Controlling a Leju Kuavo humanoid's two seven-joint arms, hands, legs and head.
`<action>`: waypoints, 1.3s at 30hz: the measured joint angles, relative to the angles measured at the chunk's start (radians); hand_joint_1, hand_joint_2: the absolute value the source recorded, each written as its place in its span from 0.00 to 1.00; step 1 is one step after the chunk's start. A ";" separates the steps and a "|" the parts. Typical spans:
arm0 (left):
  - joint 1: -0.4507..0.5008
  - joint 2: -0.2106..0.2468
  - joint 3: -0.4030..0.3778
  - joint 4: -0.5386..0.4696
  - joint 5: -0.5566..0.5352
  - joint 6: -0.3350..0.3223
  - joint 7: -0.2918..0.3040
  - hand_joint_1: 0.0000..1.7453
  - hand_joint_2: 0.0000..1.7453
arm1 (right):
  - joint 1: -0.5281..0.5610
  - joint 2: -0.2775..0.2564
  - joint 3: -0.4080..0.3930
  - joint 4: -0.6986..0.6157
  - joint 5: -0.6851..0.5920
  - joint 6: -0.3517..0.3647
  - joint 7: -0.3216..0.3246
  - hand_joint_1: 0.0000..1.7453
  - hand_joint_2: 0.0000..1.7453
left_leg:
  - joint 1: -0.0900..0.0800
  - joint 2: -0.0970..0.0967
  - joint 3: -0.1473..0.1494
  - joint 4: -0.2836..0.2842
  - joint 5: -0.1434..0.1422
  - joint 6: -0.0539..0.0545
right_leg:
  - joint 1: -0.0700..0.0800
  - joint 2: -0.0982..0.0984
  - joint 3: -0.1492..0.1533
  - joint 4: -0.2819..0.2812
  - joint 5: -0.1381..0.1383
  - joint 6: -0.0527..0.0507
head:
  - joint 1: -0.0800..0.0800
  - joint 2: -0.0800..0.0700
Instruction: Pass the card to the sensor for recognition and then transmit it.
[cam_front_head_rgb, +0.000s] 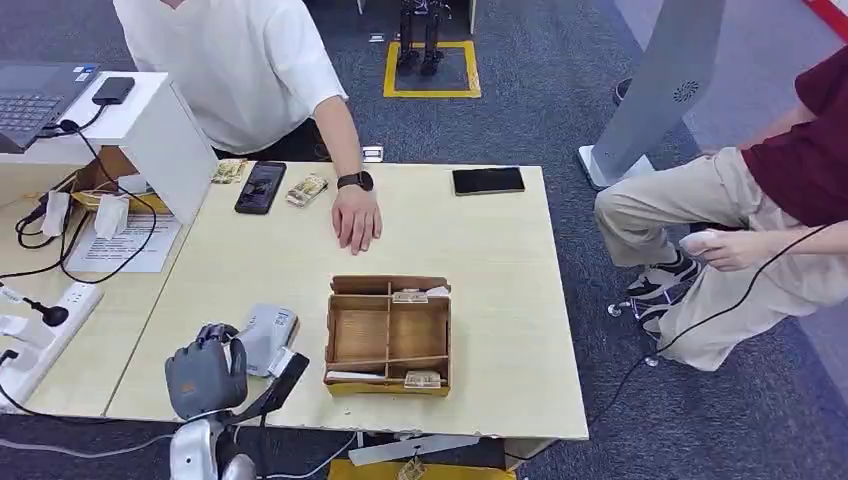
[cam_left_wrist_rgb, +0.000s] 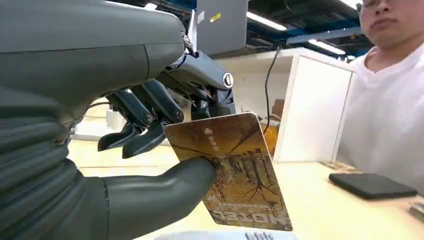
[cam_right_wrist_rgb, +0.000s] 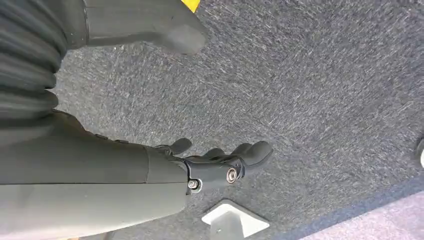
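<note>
My left hand (cam_front_head_rgb: 205, 375) hovers over the table's near left corner, next to the grey-white card sensor (cam_front_head_rgb: 267, 335). In the left wrist view the hand (cam_left_wrist_rgb: 150, 150) pinches a brown-gold card (cam_left_wrist_rgb: 235, 170) between thumb and fingers, the card tilted just above the sensor's pale top edge (cam_left_wrist_rgb: 225, 235). A wooden divided box (cam_front_head_rgb: 388, 335) with a few more cards sits right of the sensor. My right hand (cam_right_wrist_rgb: 210, 167) hangs over grey carpet, its fingers apart and holding nothing.
A person in white sits across the table with a hand (cam_front_head_rgb: 357, 217) flat on it. Two black phones (cam_front_head_rgb: 260, 187) (cam_front_head_rgb: 487, 181) and small packets lie at the far edge. A power strip (cam_front_head_rgb: 45, 325) and cables are at the left; a seated person (cam_front_head_rgb: 740, 220) is at the right.
</note>
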 joint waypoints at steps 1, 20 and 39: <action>-0.003 0.001 -0.004 0.016 -0.002 0.000 0.010 1.00 1.00 | 0.000 0.000 0.004 0.000 -0.005 0.000 0.000 0.00 1.00 | 0.000 0.000 0.000 0.000 0.000 0.000 | 0.000 0.000 0.000 0.000 0.000 0.000 | 0.000 0.000; -0.064 0.021 -0.059 0.208 -0.002 0.003 0.066 1.00 1.00 | 0.011 0.000 0.076 0.001 -0.061 -0.001 0.018 0.00 1.00 | 0.000 0.000 0.002 0.000 0.000 0.000 | 0.000 0.000 0.003 0.000 0.000 0.000 | 0.000 0.000; -0.081 0.029 -0.068 0.238 0.109 0.003 0.014 1.00 1.00 | 0.012 0.000 0.103 0.000 -0.100 -0.001 0.020 0.00 1.00 | 0.000 -0.001 0.005 -0.001 0.000 0.000 | 0.000 -0.001 0.006 0.000 0.000 0.000 | 0.000 0.000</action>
